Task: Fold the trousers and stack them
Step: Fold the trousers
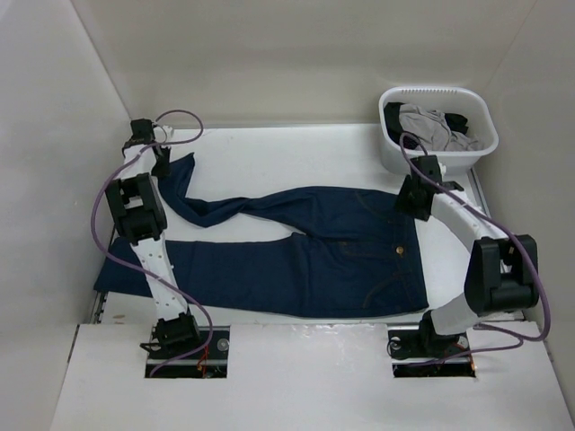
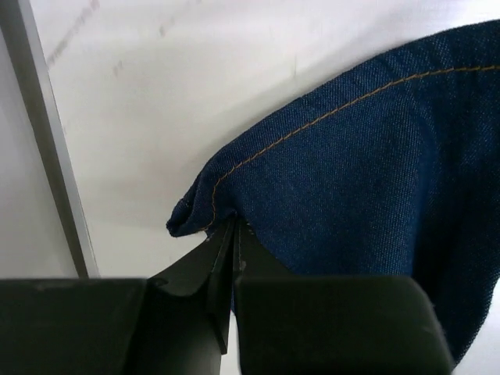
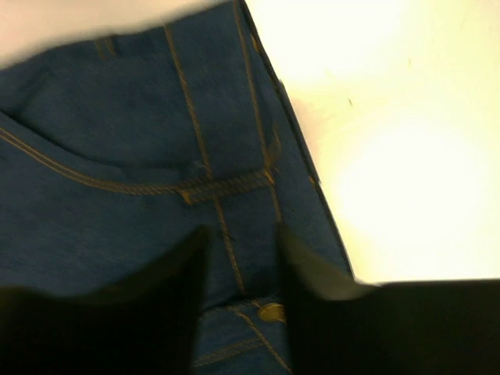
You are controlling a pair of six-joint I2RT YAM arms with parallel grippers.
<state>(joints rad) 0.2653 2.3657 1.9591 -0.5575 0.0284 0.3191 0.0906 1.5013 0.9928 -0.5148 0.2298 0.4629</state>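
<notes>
The dark navy jeans (image 1: 305,260) lie across the table, waist at the right, legs running left. The far leg is twisted and its end rises at the far left. My left gripper (image 1: 160,160) is shut on that leg's hem; the left wrist view shows the fingers (image 2: 223,262) pinched on the stitched denim edge (image 2: 234,176). My right gripper (image 1: 411,205) is open above the far waist corner. In the right wrist view its fingers (image 3: 183,269) straddle the waistband (image 3: 226,191) near a brass rivet (image 3: 271,312).
A white basket (image 1: 438,142) at the far right holds grey and black garments (image 1: 431,126). White enclosure walls stand at the left, back and right. Bare white table (image 1: 296,153) lies beyond the jeans.
</notes>
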